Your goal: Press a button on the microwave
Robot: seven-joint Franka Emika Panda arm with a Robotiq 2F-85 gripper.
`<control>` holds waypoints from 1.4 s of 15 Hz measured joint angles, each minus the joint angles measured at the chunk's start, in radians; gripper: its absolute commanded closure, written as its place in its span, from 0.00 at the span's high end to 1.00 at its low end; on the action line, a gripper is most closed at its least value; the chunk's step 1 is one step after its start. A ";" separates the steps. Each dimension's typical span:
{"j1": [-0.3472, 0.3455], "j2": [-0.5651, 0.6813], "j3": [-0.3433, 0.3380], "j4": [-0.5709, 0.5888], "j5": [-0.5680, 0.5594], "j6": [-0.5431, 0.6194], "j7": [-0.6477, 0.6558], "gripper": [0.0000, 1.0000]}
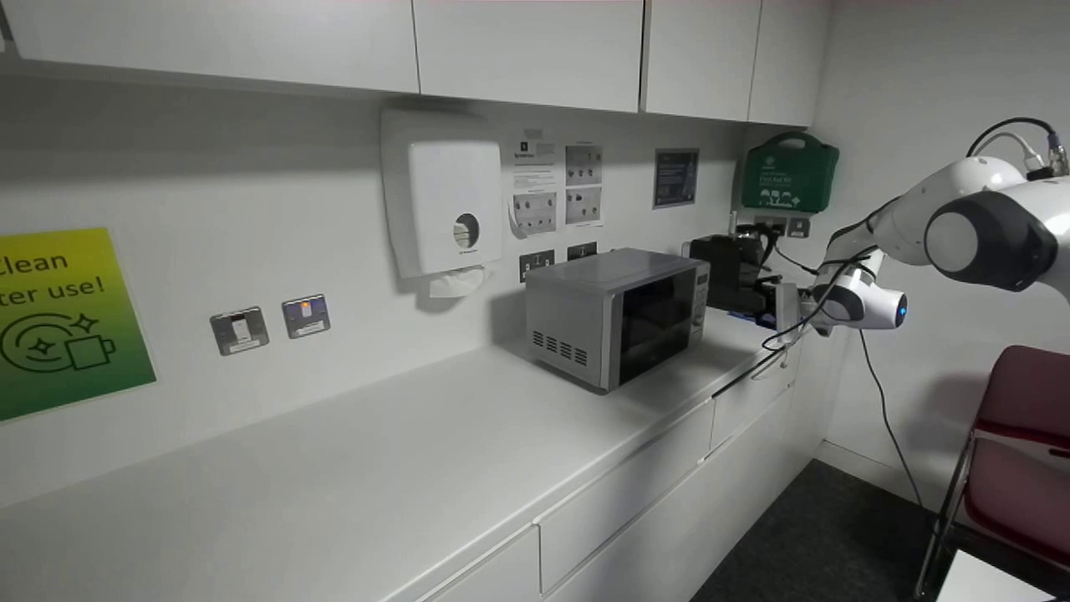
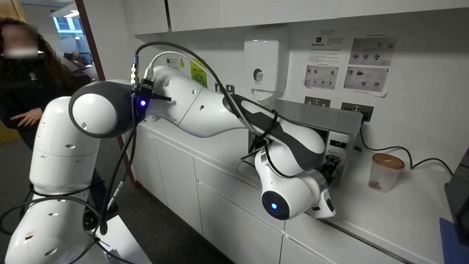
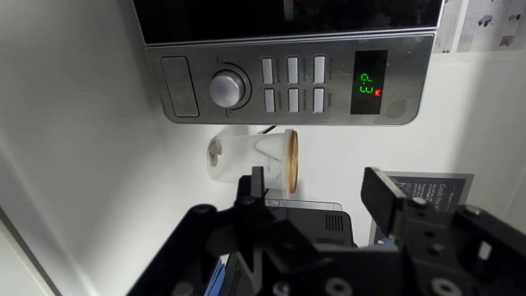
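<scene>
The silver-grey microwave (image 1: 577, 284) stands on the counter; its dark window and narrow control panel (image 1: 700, 303) face the room. In an exterior view the arm hides much of the microwave (image 2: 329, 113). In the wrist view the microwave's panel (image 3: 404, 61) lies sideways across the top, with a round knob (image 3: 227, 88), two rows of light buttons (image 3: 293, 70) and a lit display (image 3: 368, 82) with green characters. My gripper (image 3: 313, 174) is open, with nothing between its fingers. In the wrist view the fingertips appear below the panel, apart from the buttons. In an exterior view the dark gripper (image 2: 331, 165) overlaps the panel.
A clear tub with an orange-brown lid (image 2: 384, 174) stands beside the microwave. A black appliance (image 3: 312, 224) is beyond it. A white dispenser (image 1: 456, 201) hangs on the wall under cupboards. A red chair (image 1: 1020, 460) is at the right. A person (image 2: 36, 84) stands behind the arm.
</scene>
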 measured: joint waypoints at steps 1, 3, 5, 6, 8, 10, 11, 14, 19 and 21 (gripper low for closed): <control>0.003 0.005 0.001 0.000 0.000 0.000 -0.004 0.27; 0.009 0.014 0.004 0.001 0.001 0.000 -0.021 0.10; 0.018 0.025 0.007 0.006 0.010 -0.001 -0.055 0.00; 0.024 0.032 0.008 0.012 0.019 -0.001 -0.073 0.00; 0.034 0.049 0.011 0.034 0.041 -0.001 -0.103 0.00; 0.041 0.072 0.013 0.069 0.062 -0.001 -0.120 0.00; 0.044 0.084 0.013 0.089 0.071 -0.001 -0.123 0.00; 0.048 0.117 0.013 0.140 0.081 -0.001 -0.126 0.00; 0.049 0.156 0.015 0.181 0.081 -0.001 -0.126 0.00; 0.051 0.162 0.018 0.184 0.081 -0.001 -0.127 0.00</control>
